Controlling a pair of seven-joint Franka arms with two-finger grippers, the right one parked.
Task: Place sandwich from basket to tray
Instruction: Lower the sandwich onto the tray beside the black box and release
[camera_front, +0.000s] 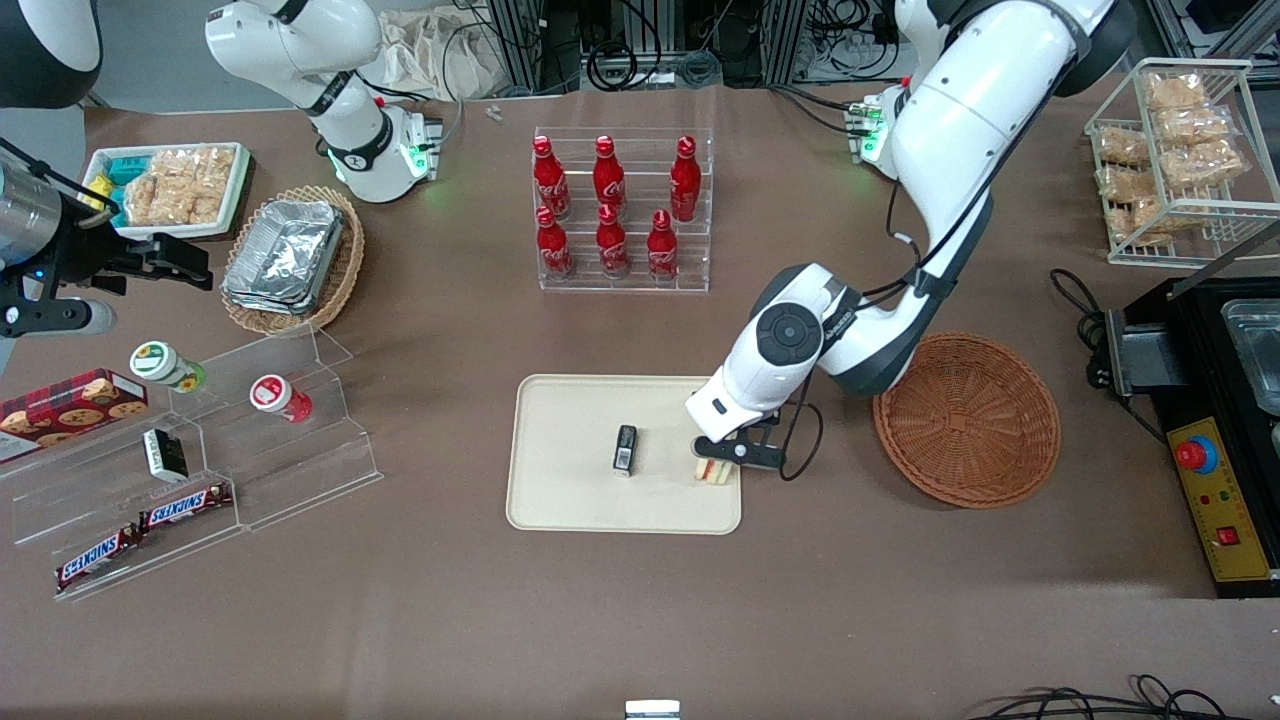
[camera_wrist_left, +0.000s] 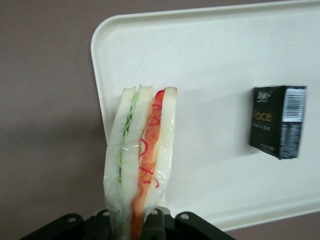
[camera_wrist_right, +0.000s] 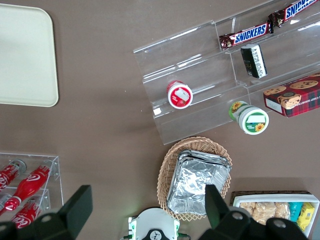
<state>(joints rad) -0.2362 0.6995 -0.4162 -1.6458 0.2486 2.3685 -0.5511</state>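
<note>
My left gripper (camera_front: 722, 462) is shut on the sandwich (camera_front: 714, 470), a wrapped wedge of white bread with red and green filling, and holds it over the edge of the cream-beige tray (camera_front: 560, 500) nearest the basket. In the left wrist view the sandwich (camera_wrist_left: 142, 160) stands out from between the fingers, its cut edge over the tray's rim (camera_wrist_left: 100, 100). The round reddish-brown wicker basket (camera_front: 967, 420) sits empty beside the tray, toward the working arm's end of the table.
A small black box (camera_front: 625, 449) lies on the tray, also in the left wrist view (camera_wrist_left: 278, 121). A clear rack of red cola bottles (camera_front: 620, 208) stands farther from the front camera. Acrylic snack shelves (camera_front: 190, 460) and an oval basket of foil containers (camera_front: 290, 258) lie toward the parked arm's end.
</note>
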